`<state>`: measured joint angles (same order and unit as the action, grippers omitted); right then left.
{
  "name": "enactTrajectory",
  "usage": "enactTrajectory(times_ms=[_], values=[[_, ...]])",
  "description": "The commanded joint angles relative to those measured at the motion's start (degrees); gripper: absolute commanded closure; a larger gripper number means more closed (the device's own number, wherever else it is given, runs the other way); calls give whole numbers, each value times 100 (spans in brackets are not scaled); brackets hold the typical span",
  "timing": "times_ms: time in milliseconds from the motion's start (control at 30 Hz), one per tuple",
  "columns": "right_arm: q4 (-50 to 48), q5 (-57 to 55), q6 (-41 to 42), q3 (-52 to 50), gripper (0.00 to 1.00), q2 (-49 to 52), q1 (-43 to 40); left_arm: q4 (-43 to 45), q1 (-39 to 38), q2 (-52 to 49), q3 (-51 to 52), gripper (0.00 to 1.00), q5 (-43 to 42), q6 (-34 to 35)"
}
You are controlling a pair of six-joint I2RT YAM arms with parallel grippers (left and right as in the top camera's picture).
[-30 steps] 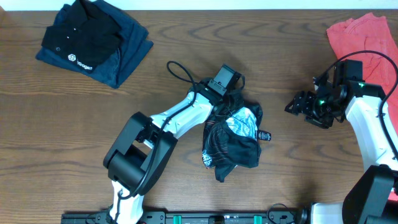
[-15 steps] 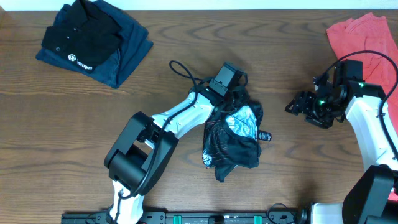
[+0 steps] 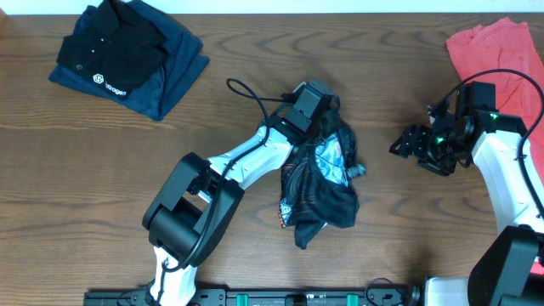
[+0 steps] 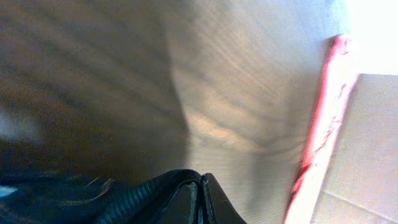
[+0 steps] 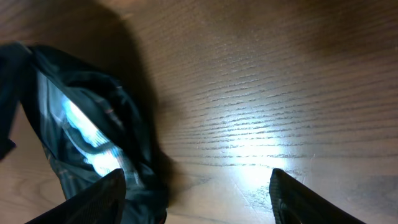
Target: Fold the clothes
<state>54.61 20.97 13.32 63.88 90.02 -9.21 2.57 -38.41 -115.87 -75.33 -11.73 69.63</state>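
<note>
**A:** Black and thin, all crumpled: the black thin-fabric sports jersey [image 3: 319, 183] sits in a heap at the middle of the brown wooden table [image 3: 102, 170]. A pale blue-white patch shows near its top, and there are fine light lines on the lower folds.

**B:** And the left gripper [image 4: 200, 186]?

**A:** Its jaws are pressed together at the heap's upper edge, pinching cloth that is drawn up to them. The left arm's white link lies along the heap's left side.

**B:** The right gripper [image 3: 406, 144]?

**A:** Jaws spread, holding nothing, over bare wood to the jersey's right, apart from it.

**B:** Anything else around?

**A:** A folded black polo shirt with a white logo [image 3: 106, 55] lies on dark blue cloth at the far left corner. A coral-red garment [image 3: 493, 51] lies at the far right. Both are well apart from the heap.
</note>
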Motion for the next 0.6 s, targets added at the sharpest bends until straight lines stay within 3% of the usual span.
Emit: enactTrajectory(times_ms=[0, 100, 133, 233, 267, 567], values=[[22, -20, -74, -57, 28, 42, -9, 332, -13, 2, 9, 94, 385, -35], [28, -20, -72, -57, 29, 42, -9, 529, -13, 2, 9, 91, 518, -46], [31, -20, -74, -57, 29, 42, -9, 540, -13, 2, 9, 75, 514, -92], [35, -20, -72, -57, 29, 42, -9, 529, -17, 2, 9, 6, 275, -654], [35, -20, -72, -57, 29, 42, -9, 527, -17, 2, 9, 2, 136, -813], [72, -17, -72, -57, 29, 42, -9, 378, -17, 492, 7, 2, -885, -1386]])
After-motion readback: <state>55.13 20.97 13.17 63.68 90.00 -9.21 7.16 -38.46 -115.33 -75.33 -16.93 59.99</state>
